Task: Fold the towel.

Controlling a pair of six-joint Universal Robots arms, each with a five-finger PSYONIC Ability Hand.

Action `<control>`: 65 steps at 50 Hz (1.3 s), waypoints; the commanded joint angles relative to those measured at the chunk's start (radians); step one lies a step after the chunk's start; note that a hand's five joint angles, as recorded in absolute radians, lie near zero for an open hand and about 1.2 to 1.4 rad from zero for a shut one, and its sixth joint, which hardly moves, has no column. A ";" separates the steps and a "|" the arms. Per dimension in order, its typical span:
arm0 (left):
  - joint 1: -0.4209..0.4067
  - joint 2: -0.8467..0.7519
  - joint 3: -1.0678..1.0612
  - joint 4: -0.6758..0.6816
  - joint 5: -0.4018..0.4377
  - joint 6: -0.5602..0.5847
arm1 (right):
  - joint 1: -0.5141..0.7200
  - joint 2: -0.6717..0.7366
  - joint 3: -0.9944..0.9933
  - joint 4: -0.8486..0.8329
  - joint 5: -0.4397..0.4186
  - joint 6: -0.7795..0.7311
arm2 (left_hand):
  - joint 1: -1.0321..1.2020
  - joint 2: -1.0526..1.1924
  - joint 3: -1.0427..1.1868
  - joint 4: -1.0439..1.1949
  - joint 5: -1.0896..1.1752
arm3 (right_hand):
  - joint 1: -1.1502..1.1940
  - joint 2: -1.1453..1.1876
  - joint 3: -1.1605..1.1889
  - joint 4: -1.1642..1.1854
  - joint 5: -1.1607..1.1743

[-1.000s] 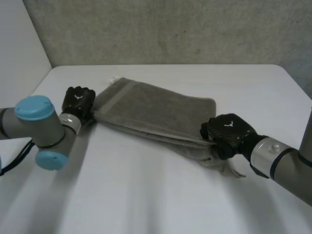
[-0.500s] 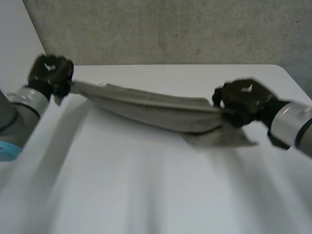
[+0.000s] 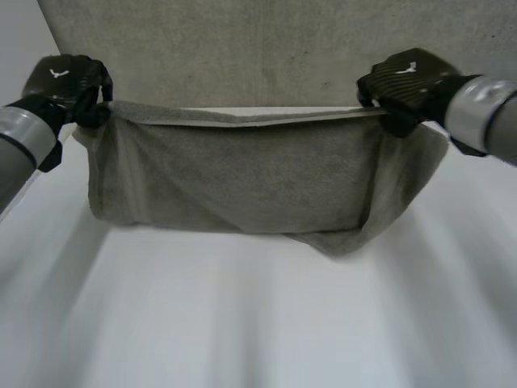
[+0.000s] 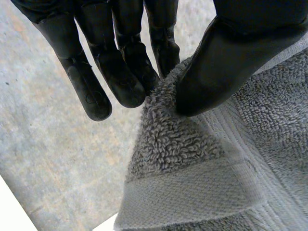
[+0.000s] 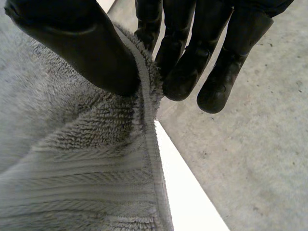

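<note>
Left hand (image 3: pixel 66 85) pinches one top corner of the towel (image 3: pixel 234 174) between thumb and fingers, and my right hand (image 3: pixel 408 81) pinches the other the same way. I see the towel hanging stretched between them over the counter (image 3: pixel 242 323), a lower layer sagging nearer the right hand.

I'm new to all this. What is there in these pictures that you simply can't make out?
Head view: the towel, pinched at its top corners by the left robot hand and right robot hand, hides the table behind it; whether its lowest fold touches the table is unclear.
Left wrist view: the towel corner covers part of the fingers behind it; the picture edge cuts off the rest of the cloth.
Right wrist view: likewise.
</note>
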 commanded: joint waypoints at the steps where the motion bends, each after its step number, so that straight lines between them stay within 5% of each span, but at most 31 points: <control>1: -0.028 -0.202 0.380 -0.009 -0.042 0.017 | 0.084 0.209 -0.291 -0.217 0.161 -0.069 | 0.133 0.057 0.052 0.036 0.136 | 0.044 0.077 0.064 0.057 0.051; 7: -0.068 -0.182 0.703 0.008 -0.142 -0.044 | 0.090 0.230 -0.550 -0.381 0.197 -0.044 | 0.133 0.057 0.052 0.036 0.136 | 0.044 0.077 0.064 0.057 0.051; 13: -0.063 -0.124 0.757 0.057 -0.155 -0.132 | 0.082 0.164 -0.490 -0.414 0.113 0.040 | 0.133 0.057 0.052 0.036 0.136 | 0.044 0.077 0.064 0.057 0.051; 21: -0.045 -0.100 0.487 0.065 -0.133 -0.157 | 0.076 0.027 -0.081 -0.365 -0.106 0.032 | 0.133 0.057 0.052 0.036 0.136 | 0.044 0.077 0.064 0.057 0.051; 26: 0.013 -0.049 0.069 0.106 0.031 -0.131 | 0.035 -0.043 0.185 -0.360 -0.163 0.008 | 0.133 0.057 0.052 0.036 0.136 | 0.044 0.077 0.064 0.057 0.051; 32: 0.041 -0.044 -0.250 0.190 0.103 -0.001 | 0.015 -0.103 0.477 -0.365 -0.173 -0.075 | 0.133 0.057 0.052 0.036 0.136 | 0.044 0.077 0.064 0.057 0.051; 42: 0.041 -0.060 -0.419 0.198 0.103 0.193 | 0.004 -0.058 0.739 -0.383 -0.131 -0.115 | 0.133 0.057 0.052 0.036 0.136 | 0.044 0.077 0.064 0.057 0.051; 49: 0.042 -0.075 -0.438 0.203 0.106 0.204 | -0.022 -0.019 0.795 -0.383 -0.059 -0.106 | 0.133 0.057 0.052 0.036 0.136 | -0.031 0.001 -0.011 -0.019 -0.025; 51: 0.042 -0.089 -0.435 0.206 0.103 0.205 | -0.033 -0.021 0.818 -0.386 -0.049 -0.101 | 0.133 0.057 0.052 0.036 0.136 | -0.464 -0.431 -0.444 -0.451 -0.457; 53: 0.042 -0.101 -0.430 0.217 0.100 0.201 | -0.042 -0.024 0.828 -0.388 -0.045 -0.095 | 0.133 0.057 0.052 0.036 0.136 | -0.582 -0.549 -0.562 -0.569 -0.575; 65: 0.087 -0.089 -0.432 0.223 0.099 0.198 | -0.073 -0.025 0.864 -0.483 -0.038 0.100 | 0.133 0.057 0.052 0.036 0.136 | -0.621 -0.589 -0.601 -0.609 -0.615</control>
